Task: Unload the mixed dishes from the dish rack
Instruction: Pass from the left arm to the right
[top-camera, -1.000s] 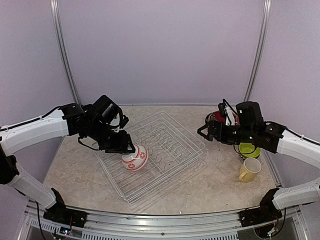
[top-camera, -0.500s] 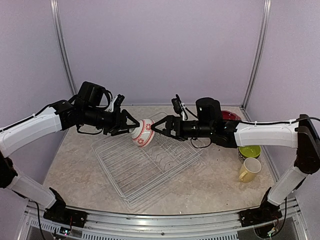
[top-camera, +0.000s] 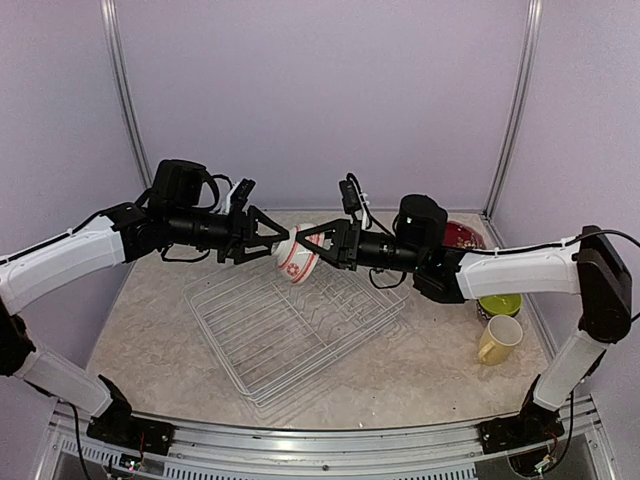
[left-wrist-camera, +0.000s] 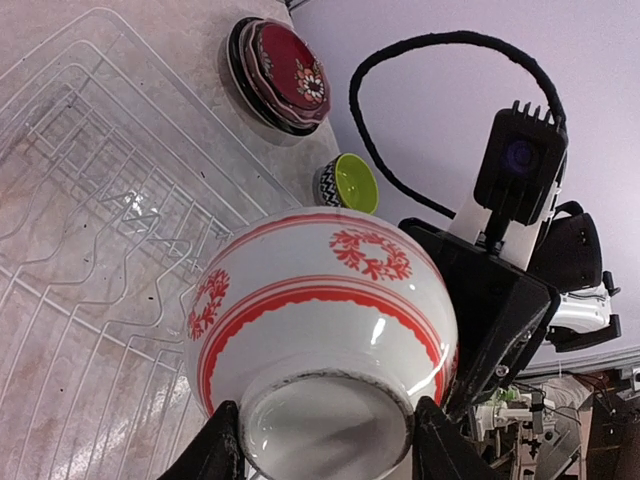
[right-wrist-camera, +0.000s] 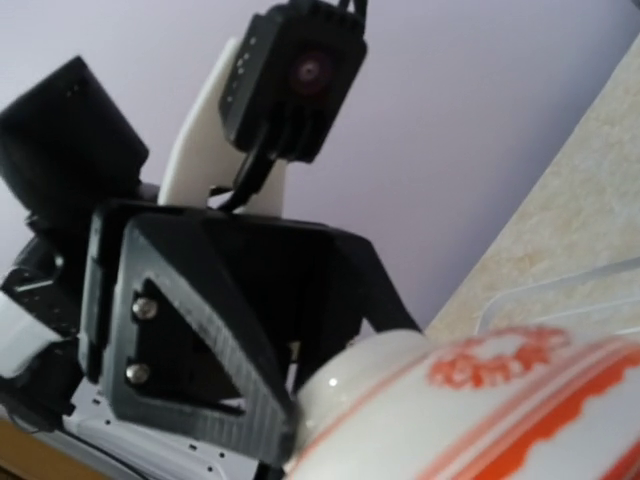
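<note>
The rack (top-camera: 300, 330) looks bare, with plate (top-camera: 462, 233), green bowl (top-camera: 497, 300) and mug (top-camera: 499, 338) at 3 o'clock, while the left gripper (top-camera: 280, 245) clamps the remaining red-and-white bowl (top-camera: 298, 262) above its 12 o'clock edge and the right gripper (top-camera: 312, 248) touches the rim, grip unclear.

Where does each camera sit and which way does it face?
Top external: high behind the robot, facing down at the table; left arm and right arm show, left gripper and right gripper both at the red-and-white bowl above the dish rack.
Left wrist: on the left wrist, facing the right gripper across the bowl; own fingers at the bottom edge.
Right wrist: on the right wrist, facing the left gripper; own fingers not visible.
Shared: both wrist views show the bowl.
</note>
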